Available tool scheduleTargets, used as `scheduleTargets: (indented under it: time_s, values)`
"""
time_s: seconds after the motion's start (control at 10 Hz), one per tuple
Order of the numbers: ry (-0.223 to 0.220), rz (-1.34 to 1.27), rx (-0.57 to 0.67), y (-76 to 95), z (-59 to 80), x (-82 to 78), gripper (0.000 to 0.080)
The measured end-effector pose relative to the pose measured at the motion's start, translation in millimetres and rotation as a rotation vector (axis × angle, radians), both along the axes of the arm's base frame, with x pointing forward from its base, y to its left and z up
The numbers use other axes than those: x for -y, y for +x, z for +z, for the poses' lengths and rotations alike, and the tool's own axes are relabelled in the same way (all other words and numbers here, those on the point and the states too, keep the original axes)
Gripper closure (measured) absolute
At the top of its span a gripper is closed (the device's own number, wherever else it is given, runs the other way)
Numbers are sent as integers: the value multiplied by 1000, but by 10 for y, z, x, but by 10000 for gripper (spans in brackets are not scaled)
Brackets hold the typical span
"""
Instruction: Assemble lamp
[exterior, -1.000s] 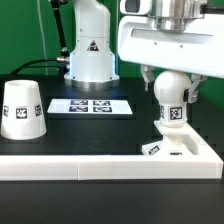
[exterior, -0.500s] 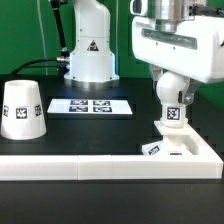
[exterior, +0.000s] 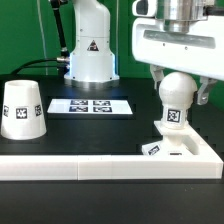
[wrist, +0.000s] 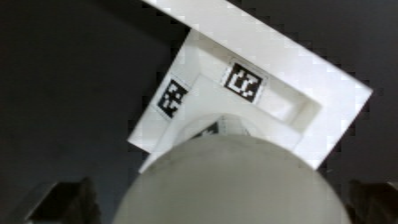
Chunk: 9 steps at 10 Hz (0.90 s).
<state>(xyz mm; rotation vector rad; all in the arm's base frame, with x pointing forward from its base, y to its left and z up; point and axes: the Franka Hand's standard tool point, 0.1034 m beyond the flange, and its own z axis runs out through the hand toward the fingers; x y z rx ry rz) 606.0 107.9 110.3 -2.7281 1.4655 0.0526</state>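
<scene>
The round white bulb (exterior: 175, 92) stands upright on its neck on the flat square base (exterior: 195, 150) at the exterior view's right. My gripper (exterior: 178, 88) hangs over the bulb, with one finger on each side of it and a small gap to each, so the jaws look open. The cone shade (exterior: 22, 108) stands alone at the exterior view's left. In the wrist view the bulb (wrist: 222, 180) fills the foreground between the dark fingers (wrist: 68, 200), and the tagged base (wrist: 267, 75) lies beyond it.
The marker board (exterior: 92, 105) lies flat on the black table behind the parts. The white robot pedestal (exterior: 88, 50) stands at the back. The long white border rail (exterior: 60, 166) runs along the front edge, right against the base.
The gripper body has shifted slightly to the exterior view's right. The bulb has also shifted slightly that way. Base and shade have stayed in place.
</scene>
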Motion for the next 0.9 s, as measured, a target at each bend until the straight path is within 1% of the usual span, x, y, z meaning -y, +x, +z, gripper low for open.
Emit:
scheduleTargets:
  time_s: [0.1,0.4,0.9]
  values:
    - [0,106,28,-6,-1,0,101]
    - [-1,411,48,-16,4,39,101]
    - [-9,917,86,-13,-11,42,101]
